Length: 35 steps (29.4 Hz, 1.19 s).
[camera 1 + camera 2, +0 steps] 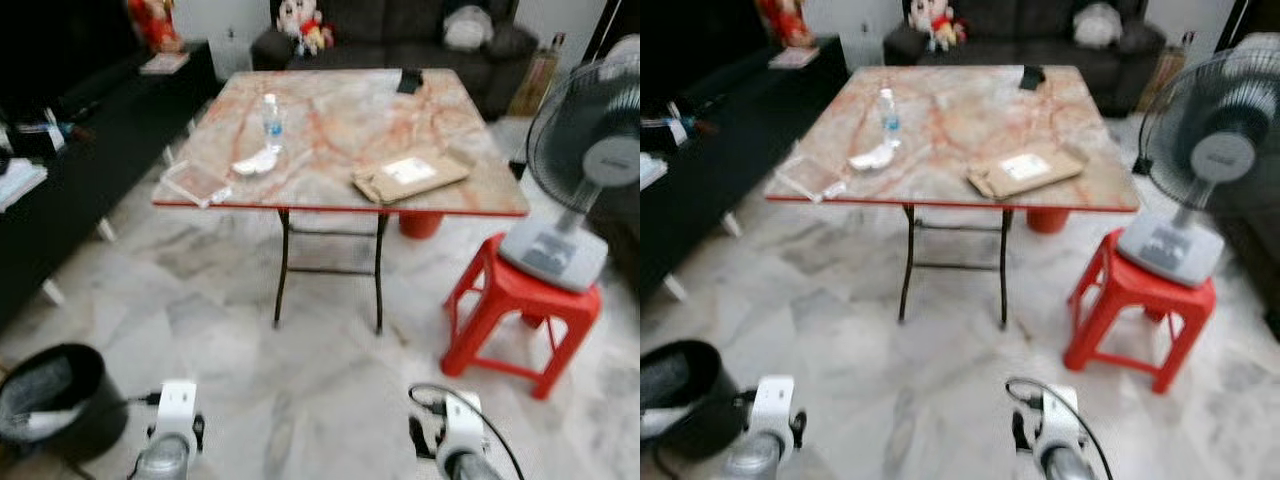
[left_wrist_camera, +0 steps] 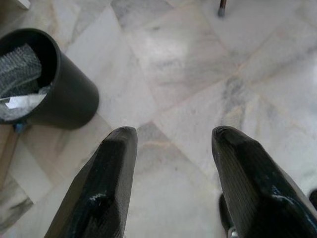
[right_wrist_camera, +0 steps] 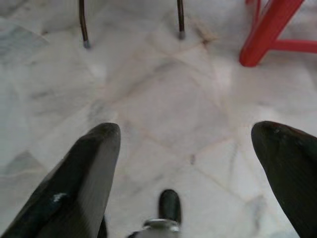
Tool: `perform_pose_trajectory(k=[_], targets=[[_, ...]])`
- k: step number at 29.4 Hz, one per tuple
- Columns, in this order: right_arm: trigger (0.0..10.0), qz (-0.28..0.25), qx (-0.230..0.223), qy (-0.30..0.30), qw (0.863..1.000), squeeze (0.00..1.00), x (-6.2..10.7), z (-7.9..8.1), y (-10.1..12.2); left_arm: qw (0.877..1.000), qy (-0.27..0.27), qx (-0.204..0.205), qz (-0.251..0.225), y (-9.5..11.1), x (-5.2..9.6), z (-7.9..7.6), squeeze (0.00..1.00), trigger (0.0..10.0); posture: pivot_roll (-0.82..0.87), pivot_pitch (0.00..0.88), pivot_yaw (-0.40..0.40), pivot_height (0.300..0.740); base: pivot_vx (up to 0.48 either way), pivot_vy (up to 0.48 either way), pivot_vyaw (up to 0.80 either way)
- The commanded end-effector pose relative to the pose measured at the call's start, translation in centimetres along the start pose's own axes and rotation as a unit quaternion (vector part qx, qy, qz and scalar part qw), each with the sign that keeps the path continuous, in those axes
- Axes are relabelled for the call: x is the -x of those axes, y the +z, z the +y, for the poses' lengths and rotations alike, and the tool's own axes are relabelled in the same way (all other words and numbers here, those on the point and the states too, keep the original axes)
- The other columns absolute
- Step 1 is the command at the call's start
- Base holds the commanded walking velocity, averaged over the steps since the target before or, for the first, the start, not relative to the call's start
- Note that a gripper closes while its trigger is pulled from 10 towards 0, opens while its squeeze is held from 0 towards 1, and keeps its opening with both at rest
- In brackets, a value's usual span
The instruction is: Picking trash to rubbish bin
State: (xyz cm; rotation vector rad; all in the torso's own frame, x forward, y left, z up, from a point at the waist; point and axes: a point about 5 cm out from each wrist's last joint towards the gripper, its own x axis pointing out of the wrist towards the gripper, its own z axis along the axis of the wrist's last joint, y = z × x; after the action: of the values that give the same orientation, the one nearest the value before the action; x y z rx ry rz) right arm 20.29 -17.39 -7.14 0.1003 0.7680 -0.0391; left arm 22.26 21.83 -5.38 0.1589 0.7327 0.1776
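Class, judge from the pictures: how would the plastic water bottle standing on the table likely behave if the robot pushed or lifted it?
The water bottle stands upright and is tall and narrow, so a sideways push would probably tip it. Its round body suggests it would then roll across the smooth marble-patterned table. It is clear plastic, so it is likely light; how much it holds cannot be made out.

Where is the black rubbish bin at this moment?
The black rubbish bin stands on the marble floor at the robot's near left, beside the left gripper, well short of the folding table.
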Motion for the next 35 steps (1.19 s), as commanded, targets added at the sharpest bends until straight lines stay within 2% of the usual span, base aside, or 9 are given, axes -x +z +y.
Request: perform_pose_trajectory(k=[1,5,9,15,16,20,25,30,35], targets=[[10.0,-0.015,0.003,0.008,1.0,0.0,-0.3,0.4,0.9,1.0,-0.014,-0.006,-0.021,1.0,-0.2,-0.4,0.0,10.0,-0.08,0.0,0.033,0.74,0.0,0.0,0.0],[10.0,-0.026,0.006,0.011,1.0,0.0,-0.4,0.6,1.5,0.998,-0.029,-0.018,-0.046,2.2,-0.4,-1.2,0.0,10.0,-0.08,0.0,0.028,0.74,0.0,0.0,0.0],[10.0,-0.088,0.023,0.028,0.995,0.0,-0.9,1.5,4.4,0.986,-0.069,-0.086,-0.124,5.3,-0.4,-3.4,0.0,10.0,-0.07,0.0,0.026,0.74,0.0,0.0,0.0],[10.0,-0.159,0.035,0.054,0.985,0.0,-1.1,2.7,7.8,0.975,-0.059,-0.062,-0.206,9.5,-0.4,-3.7,0.0,10.0,-0.06,0.0,0.016,0.74,0.0,0.0,0.0],[10.0,-0.186,0.041,0.061,0.98,0.0,-1.1,3.1,9.1,0.967,-0.056,-0.057,-0.24,11.3,-0.3,-3.8,0.0,10.0,-0.07,0.0,0.02,0.74,0.0,0.0,0.0],[10.0,-0.214,0.041,0.068,0.974,0.0,-1.1,3.5,10.4,0.96,-0.04,-0.037,-0.274,12.9,-0.1,-3.4,0.0,10.0,-0.07,0.0,0.02,0.74,0.0,0.0,0.0],[10.0,-0.297,0.043,0.092,0.949,0.0,-0.6,5.0,14.4,0.936,-0.008,0.015,-0.35,16.8,0.7,-2.6,0.0,10.0,-0.07,0.0,0.019,0.74,0.0,0.0,0.0],[10.0,-0.407,0.043,0.109,0.906,0.0,1.0,6.5,19.2,0.906,0.001,0.025,-0.422,19.9,2.0,-3.2,0.0,10.0,-0.07,0.0,0.026,0.74,0.0,0.0,0.0],[10.0,-0.45,0.044,0.12,0.884,0.0,1.9,7.3,21.3,0.895,0.008,0.024,-0.445,20.9,2.4,-3.3,0.0,10.0,-0.07,0.0,0.028,0.74,0.108,0.0,0.0]])
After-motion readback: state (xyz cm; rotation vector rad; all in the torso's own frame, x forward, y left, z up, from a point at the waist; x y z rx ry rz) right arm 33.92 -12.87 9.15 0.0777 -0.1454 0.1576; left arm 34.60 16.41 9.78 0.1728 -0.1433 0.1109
